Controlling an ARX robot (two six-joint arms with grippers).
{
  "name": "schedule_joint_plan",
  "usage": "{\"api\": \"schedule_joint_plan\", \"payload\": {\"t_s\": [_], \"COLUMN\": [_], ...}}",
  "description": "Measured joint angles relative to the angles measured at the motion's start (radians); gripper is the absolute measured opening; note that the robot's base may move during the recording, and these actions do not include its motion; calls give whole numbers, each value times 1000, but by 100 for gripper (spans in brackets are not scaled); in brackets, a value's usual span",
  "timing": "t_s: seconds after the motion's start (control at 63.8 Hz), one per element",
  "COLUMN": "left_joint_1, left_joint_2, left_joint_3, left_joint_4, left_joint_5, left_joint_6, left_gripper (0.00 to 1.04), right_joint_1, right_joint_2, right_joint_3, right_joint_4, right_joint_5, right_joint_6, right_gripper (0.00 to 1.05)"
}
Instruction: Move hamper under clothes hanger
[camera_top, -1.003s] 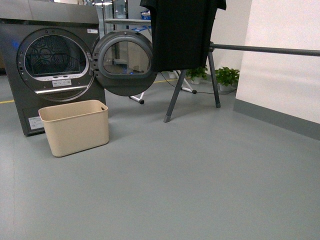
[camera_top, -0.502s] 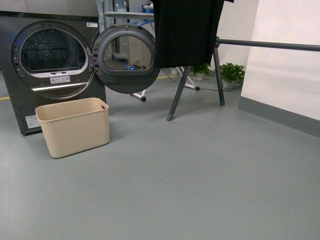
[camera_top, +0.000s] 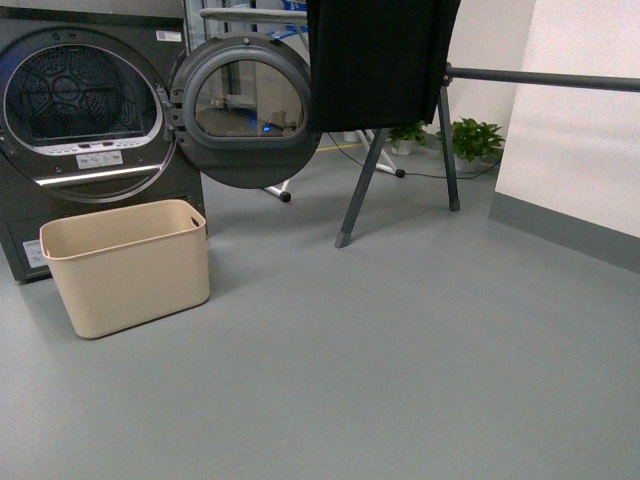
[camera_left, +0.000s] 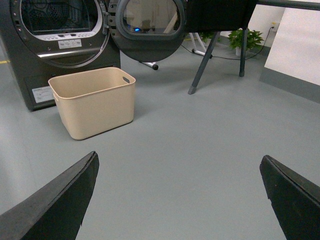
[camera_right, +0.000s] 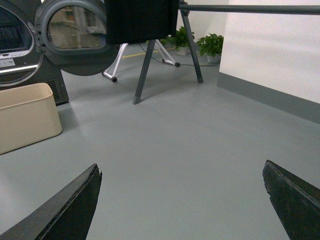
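Lately drew nearer. Against a second ago, found the hamper (camera_top: 128, 275) and the dryer (camera_top: 100, 195) larger in the front view and shifted toward the left, with the dryer's side now cropped away. Took that for the base rolling forward rather than the bin being moved, since it kept the same place on the floor (camera_top: 400, 350), just in front of the dryer below its drum (camera_top: 80, 85), beside the swung-open door (camera_top: 245, 110). Could not tell whether it touched the dryer's front.

Judged the task barely begun: still the approach, no grasp made. Left the hamper well apart from the clothes hanger (camera_top: 540, 77), with bare floor between them. Saw a black garment (camera_top: 375, 60) draped over the bar's near end, above the angled legs. Reckoned the bin must end up on the floor beneath that bar.

Looked into the hamper from the left wrist view (camera_left: 95, 107): clean beige inner walls and nothing above the rim, so probably empty, though the near wall hid its bottom. Noticed no clothes in the visible part of the drum either.

Held the left tool (camera_left: 175, 200) spread wide, pinching nothing. Kept the right tool (camera_right: 177, 202) spread the same way, also empty, with the hamper's corner (camera_right: 25, 117) off to one side of its view.
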Motion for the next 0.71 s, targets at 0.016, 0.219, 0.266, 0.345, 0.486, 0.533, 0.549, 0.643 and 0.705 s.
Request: {"api": "schedule_joint_plan", "payload": {"t_s": [0.016,0.219,0.266,0.345,0.486,0.533,0.549,0.643,0.705], "left_joint_1": [0,0,0,0,0,0,0,0,0], "left_joint_2": [0,0,0,1,0,0,0,0,0], "left_joint_3": [0,0,0,0,0,0,0,0,0], "left_joint_4": [0,0,0,0,0,0,0,0,0], "left_joint_5": [-1,-1,0,0,0,-1,0,-2,0], "left_joint_6": [0,0,0,0,0,0,0,0,0], "left_gripper": [98,98,98,98,98,98,98,98,98], "right_joint_1": [0,0,0,0,0,0,0,0,0], "right_joint_2": [0,0,0,0,0,0,0,0,0], "right_joint_3": [0,0,0,0,0,0,0,0,0], "right_joint_4": [0,0,0,0,0,1,1,0,0], "right_joint_5": [0,0,0,0,0,0,-1,-3,-2], "right_joint_6": [0,0,0,0,0,0,0,0,0], "right_gripper": [97,97,97,97,97,97,97,97,97]}}
